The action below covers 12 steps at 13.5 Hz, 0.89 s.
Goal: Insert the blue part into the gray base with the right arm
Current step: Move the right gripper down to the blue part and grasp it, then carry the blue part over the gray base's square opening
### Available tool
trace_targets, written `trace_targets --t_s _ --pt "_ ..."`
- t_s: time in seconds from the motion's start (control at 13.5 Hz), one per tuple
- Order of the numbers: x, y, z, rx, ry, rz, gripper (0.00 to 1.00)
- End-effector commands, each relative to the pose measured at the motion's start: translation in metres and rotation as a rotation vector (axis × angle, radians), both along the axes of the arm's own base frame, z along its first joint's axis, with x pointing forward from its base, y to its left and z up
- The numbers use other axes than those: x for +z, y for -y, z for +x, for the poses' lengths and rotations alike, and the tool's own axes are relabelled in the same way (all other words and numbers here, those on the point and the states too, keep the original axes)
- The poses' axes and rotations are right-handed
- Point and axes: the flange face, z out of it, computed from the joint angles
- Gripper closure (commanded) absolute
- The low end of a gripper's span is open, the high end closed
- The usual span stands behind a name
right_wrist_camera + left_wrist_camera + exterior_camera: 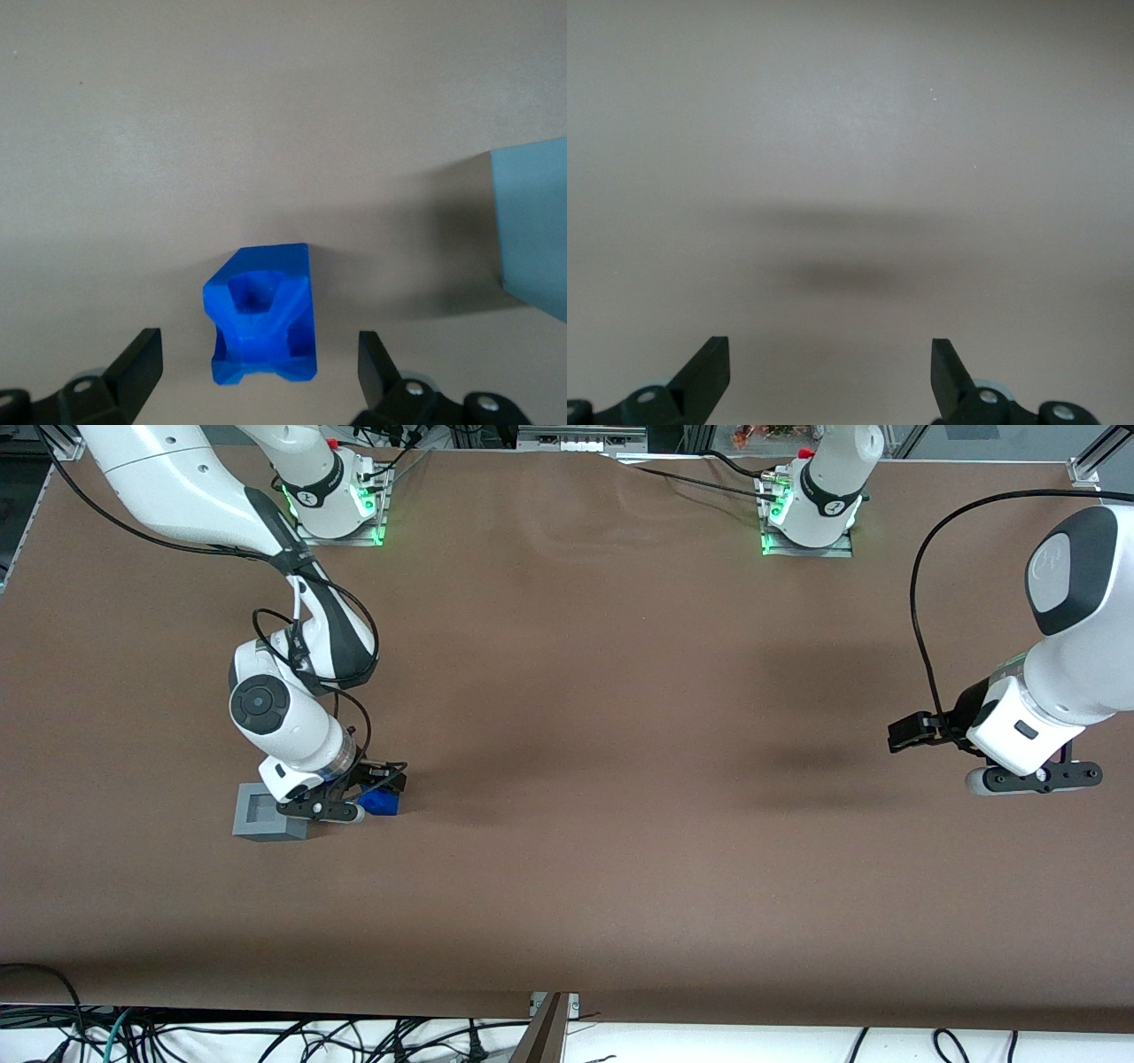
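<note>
The blue part [261, 314] lies on the brown table, a small bright-blue block with a hollowed, lumpy face; in the front view the blue part [381, 803] shows just beside the gray base [264, 813]. The gray base [534, 232], a light-gray cube with a square recess in its top, stands a short way off toward the working arm's end. My right arm's gripper [260, 365] hangs low over the blue part, open, one finger on each side of it with a gap to both. In the front view the gripper [341, 802] sits between the base and the part.
Brown table cover [620, 735] stretches wide toward the parked arm's end. The arm mounts [341, 509] stand at the table's back edge, and cables [177, 1036] hang below its front edge.
</note>
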Motion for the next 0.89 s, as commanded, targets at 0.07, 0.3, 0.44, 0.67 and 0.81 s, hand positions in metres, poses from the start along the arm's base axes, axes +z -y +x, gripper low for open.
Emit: trace_targets --t_s 0.07,0.3,0.44,0.67,0.81 --pt "-0.012 0.003 0.011 -0.020 0.013 0.001 0.07" --pt "-0.018 0.003 0.012 -0.029 0.017 0.007 0.15" --pt "-0.017 0.004 0.013 -0.032 0.018 0.007 0.41" --pt "-0.004 0.012 0.017 -0.018 0.003 -0.011 0.67" --pt "0.035 0.022 0.023 -0.004 -0.061 -0.057 0.67"
